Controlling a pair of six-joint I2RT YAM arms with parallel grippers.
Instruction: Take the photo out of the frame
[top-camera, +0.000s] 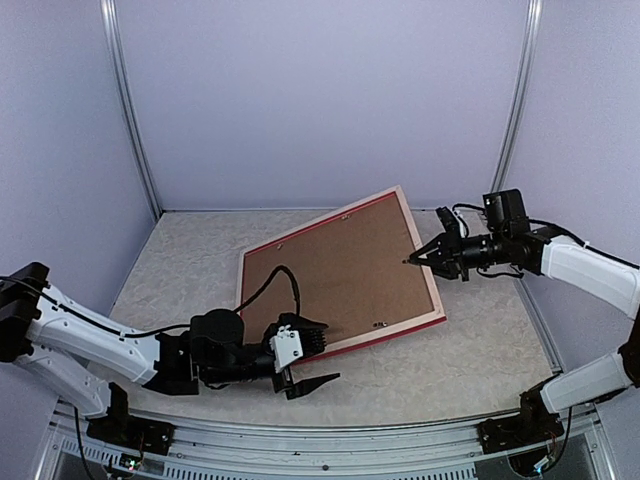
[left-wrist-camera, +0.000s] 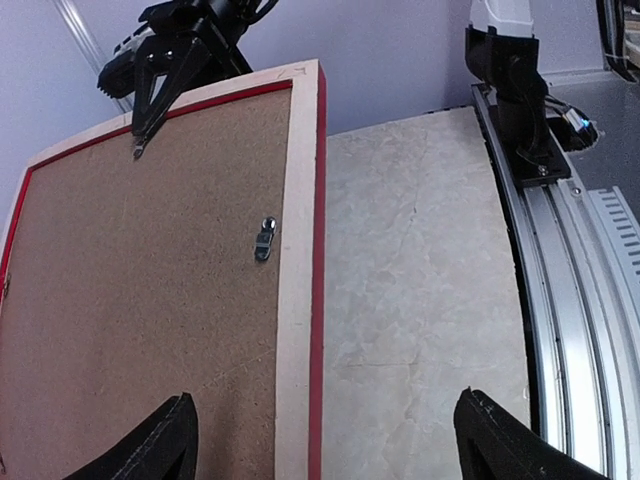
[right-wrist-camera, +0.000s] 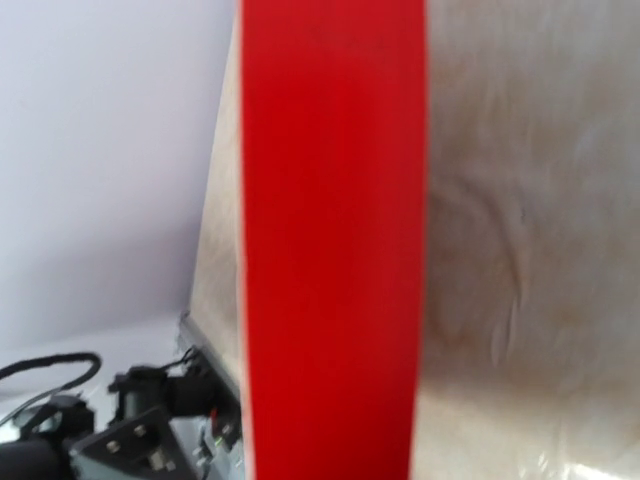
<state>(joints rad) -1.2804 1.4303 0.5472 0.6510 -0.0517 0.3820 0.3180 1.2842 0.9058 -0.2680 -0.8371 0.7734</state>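
The frame (top-camera: 320, 219) was tilted face down mid-counter (top-camera: 190, 270), its right side lifted, brown backing (top-camera: 340, 280) up. The left tool (top-camera: 325, 353) gaped wide beside its near edge. The right tool (top-camera: 412, 260), pinched narrow, pointed at its right rim.

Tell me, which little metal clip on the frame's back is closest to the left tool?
The clip beside the frame's near edge, close to the left tool; the other clips sit along the far edge.

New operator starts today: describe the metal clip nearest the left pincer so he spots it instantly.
Find the big red-rimmed frame, back up, brown board showing. On the board beside the near rim, toward the right corner, sits a small grey clip. The other clips line the far rim.
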